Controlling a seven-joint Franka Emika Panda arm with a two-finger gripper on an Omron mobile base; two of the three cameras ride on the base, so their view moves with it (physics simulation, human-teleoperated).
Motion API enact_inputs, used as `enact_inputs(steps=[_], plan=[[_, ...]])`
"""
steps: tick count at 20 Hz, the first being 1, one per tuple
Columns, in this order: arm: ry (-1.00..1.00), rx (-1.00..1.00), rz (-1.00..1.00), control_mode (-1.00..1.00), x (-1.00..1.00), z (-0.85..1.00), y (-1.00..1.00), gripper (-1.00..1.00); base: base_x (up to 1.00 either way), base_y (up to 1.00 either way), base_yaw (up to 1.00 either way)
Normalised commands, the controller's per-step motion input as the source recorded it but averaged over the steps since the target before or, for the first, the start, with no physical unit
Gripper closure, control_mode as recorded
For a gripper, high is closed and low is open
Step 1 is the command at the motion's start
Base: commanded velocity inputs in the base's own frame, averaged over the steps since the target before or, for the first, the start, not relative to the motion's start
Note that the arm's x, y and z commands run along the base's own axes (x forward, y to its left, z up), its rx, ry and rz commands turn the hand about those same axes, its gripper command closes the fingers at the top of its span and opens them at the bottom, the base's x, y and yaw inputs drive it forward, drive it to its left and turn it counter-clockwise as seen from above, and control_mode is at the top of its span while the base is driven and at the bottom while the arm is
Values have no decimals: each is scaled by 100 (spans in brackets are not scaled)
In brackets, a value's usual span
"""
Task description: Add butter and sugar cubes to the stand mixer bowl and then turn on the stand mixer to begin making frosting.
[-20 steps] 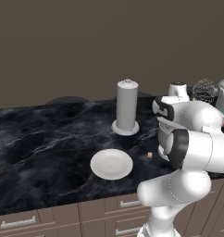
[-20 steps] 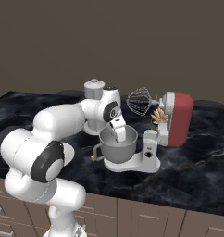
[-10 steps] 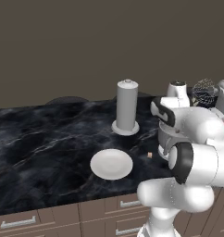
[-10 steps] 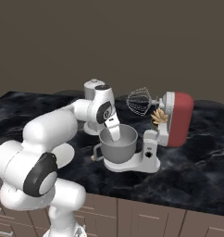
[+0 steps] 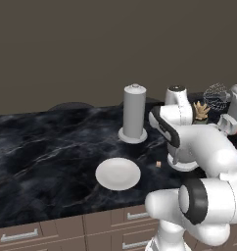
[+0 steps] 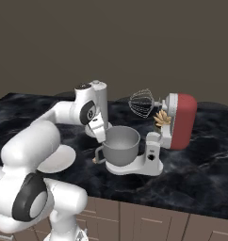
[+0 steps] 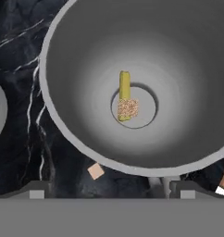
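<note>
Since a second ago the gripper has spread wide over the stand mixer bowl; butter and one sugar cube lie inside, another sugar cube outside.

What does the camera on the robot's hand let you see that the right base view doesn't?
The hand view alone looks down into the stand mixer bowl: the butter lies at the bottom with a sugar cube on it. The right base view alone shows the stand mixer, its whisk raised, and the open gripper above the bowl's rim. Both show the bowl, the counter and a second sugar cube beside the bowl.
</note>
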Motion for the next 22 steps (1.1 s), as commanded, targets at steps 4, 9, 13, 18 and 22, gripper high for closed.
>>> enact_inputs(steps=[4, 9, 13, 18, 22], plan=[[3, 1, 0, -100, -30, -2, 36, -100, 0, 0, 0], [1, 4, 0, -100, -34, -9, 19, -100, 0, 0, 0], [2, 6, 0, -100, -26, -16, 16, -100, 0, 0, 0], [0, 4, 0, -100, -16, -18, 13, -100, 0, 0, 0], [0, 1, 0, -100, -2, -17, 12, -100, 0, 0, 0]])
